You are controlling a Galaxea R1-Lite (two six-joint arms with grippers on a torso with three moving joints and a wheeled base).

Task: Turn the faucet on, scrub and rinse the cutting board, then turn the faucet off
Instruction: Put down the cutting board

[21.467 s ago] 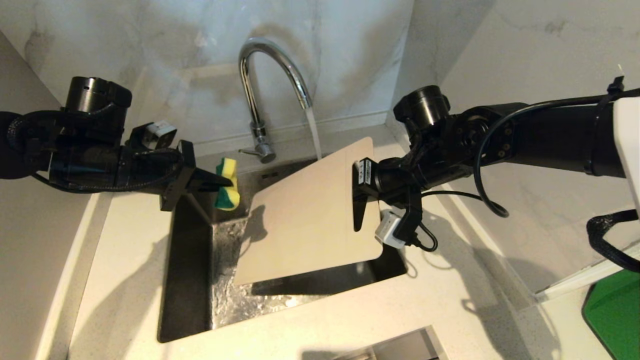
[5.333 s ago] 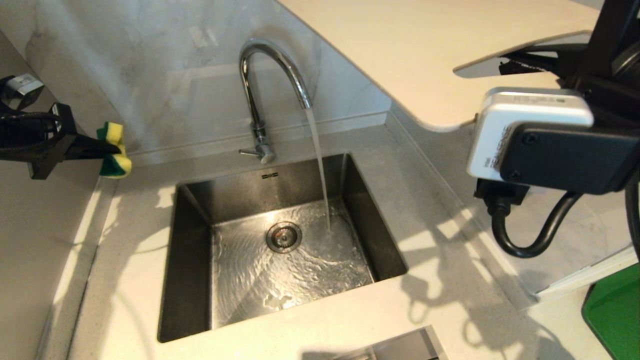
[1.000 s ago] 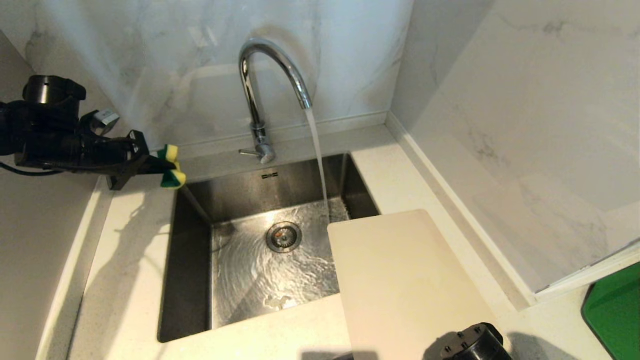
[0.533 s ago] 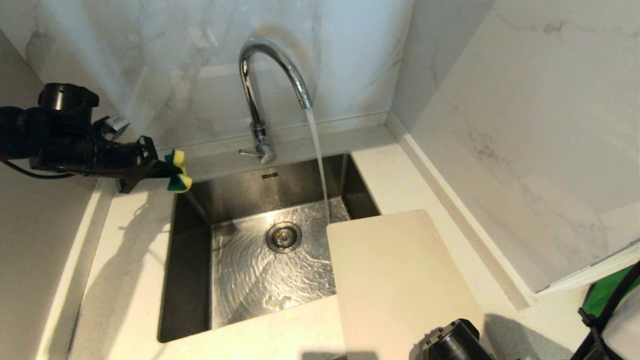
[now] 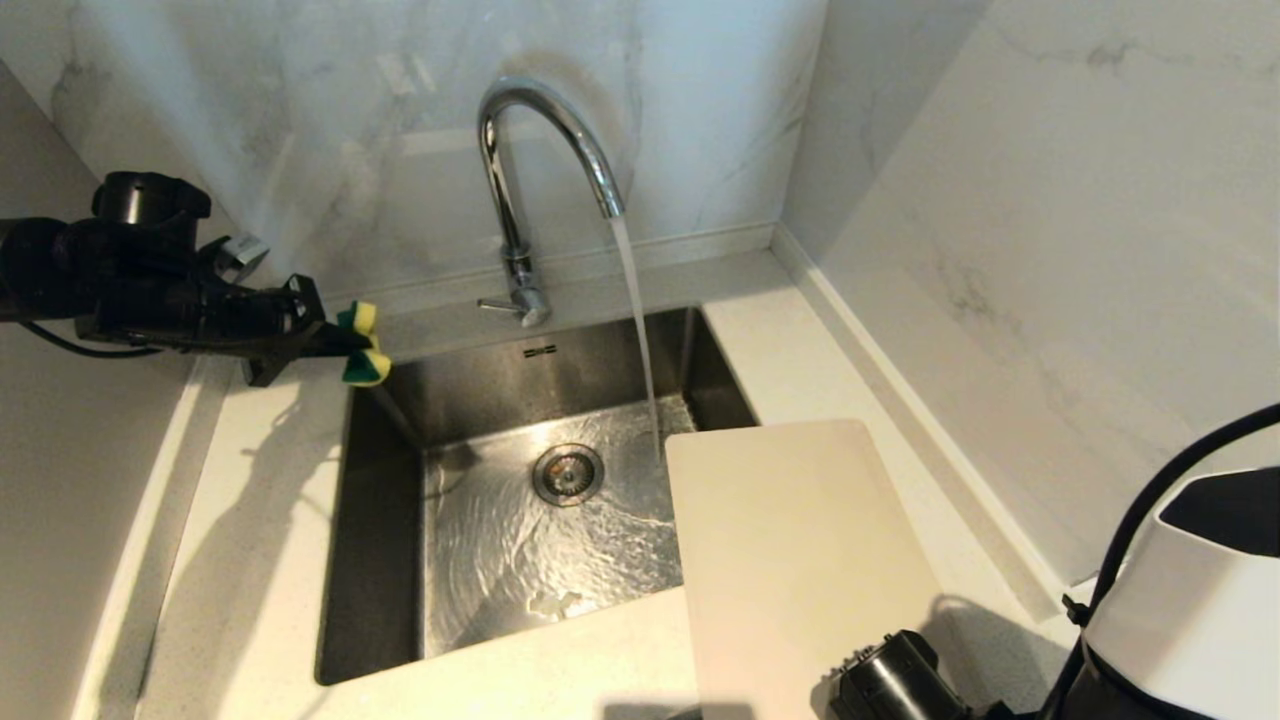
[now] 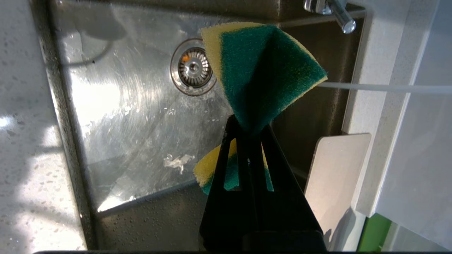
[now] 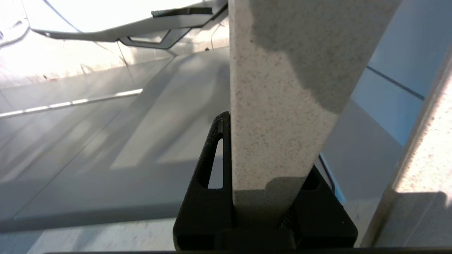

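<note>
Head view: one chrome faucet (image 5: 530, 180) running into one steel sink (image 5: 380, 560); one cutting board (image 5: 800, 560) lying on the counter (image 5: 250, 480), far corner over the sink's right edge

Left wrist view: one left gripper (image 6: 249, 128), fingers pinched on one yellow-green sponge (image 6: 261, 70)

Right wrist view: one right gripper (image 7: 261, 141), fingers clamped narrowly on the board's edge

I am working in a home kitchen: a steel sink (image 5: 380, 560) with a round drain (image 5: 567, 474) is set into a pale speckled countertop (image 5: 240, 560), a chrome gooseneck faucet (image 5: 520, 180) at its far side is running water, marble-look wall panels (image 5: 1000, 200) meet in the far right corner, and a cutting board (image 5: 800, 560) lies on the right
</note>
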